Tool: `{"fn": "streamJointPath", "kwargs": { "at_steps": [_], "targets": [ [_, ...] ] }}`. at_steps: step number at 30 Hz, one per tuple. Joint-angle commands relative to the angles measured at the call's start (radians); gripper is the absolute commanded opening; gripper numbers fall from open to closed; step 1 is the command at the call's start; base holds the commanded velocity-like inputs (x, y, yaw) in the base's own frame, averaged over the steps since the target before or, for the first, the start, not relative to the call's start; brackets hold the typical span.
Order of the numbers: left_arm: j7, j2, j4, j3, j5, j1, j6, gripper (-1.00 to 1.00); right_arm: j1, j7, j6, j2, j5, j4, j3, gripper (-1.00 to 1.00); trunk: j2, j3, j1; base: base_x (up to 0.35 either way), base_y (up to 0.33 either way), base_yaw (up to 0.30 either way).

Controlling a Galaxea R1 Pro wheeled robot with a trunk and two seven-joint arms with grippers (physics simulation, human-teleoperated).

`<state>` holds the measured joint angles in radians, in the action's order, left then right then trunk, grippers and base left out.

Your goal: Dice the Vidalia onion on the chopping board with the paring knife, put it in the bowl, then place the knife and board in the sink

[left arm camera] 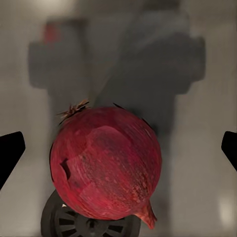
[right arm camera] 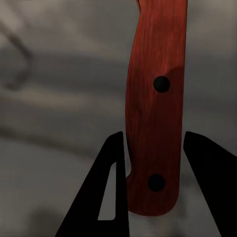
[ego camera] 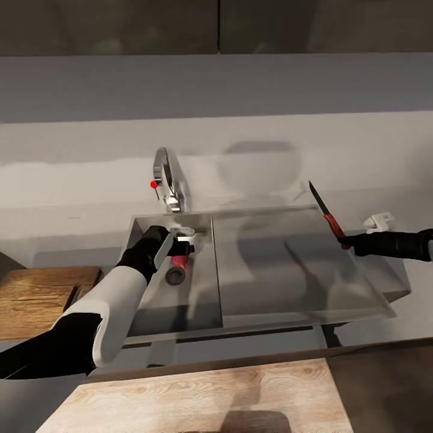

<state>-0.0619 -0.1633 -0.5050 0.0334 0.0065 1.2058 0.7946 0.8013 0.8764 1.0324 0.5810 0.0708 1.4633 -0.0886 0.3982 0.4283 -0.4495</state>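
Note:
The pinkish-red Vidalia onion (ego camera: 180,262) lies in the sink basin (ego camera: 198,300) beside the round drain (ego camera: 175,276). My left gripper (ego camera: 179,246) hangs just above it, open. In the left wrist view the onion (left arm camera: 106,163) sits between the two fingertips (left arm camera: 10,153), which stand well clear of it on either side. My right gripper (ego camera: 347,243) is shut on the red handle of the paring knife (ego camera: 329,218), held over the drainboard (ego camera: 288,270) with the dark blade pointing up and away. The handle (right arm camera: 155,113) is clamped between both fingers (right arm camera: 111,192). The chopping board (ego camera: 36,297) lies left of the sink.
The chrome tap (ego camera: 168,177) with its red knob (ego camera: 154,184) rises behind the basin. A small white object (ego camera: 379,220) sits behind my right gripper. A light wooden surface (ego camera: 198,394) lies close below. The grey countertop (ego camera: 361,150) runs along the wall.

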Motion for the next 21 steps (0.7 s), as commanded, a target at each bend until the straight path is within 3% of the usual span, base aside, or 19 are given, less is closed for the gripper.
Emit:
{"fn": "streamJointPath", "kwargs": {
  "at_steps": [1, 21],
  "targets": [
    [-0.004, 0.000, -0.001, 0.003, 0.001, 0.001, 0.005, 1.00, 0.001, -0.002, 0.008, 0.000, 0.007, 0.000, 0.000, -1.00, 0.002, 0.002, -0.001, 0.000, 0.000, 0.000],
    [-0.004, 0.001, 0.002, 0.003, 0.001, 0.001, 0.006, 1.00, 0.001, -0.002, 0.008, 0.002, 0.007, 0.000, 0.000, -1.00, 0.002, 0.010, -0.001, 0.000, 0.000, 0.000]
  ]
}}
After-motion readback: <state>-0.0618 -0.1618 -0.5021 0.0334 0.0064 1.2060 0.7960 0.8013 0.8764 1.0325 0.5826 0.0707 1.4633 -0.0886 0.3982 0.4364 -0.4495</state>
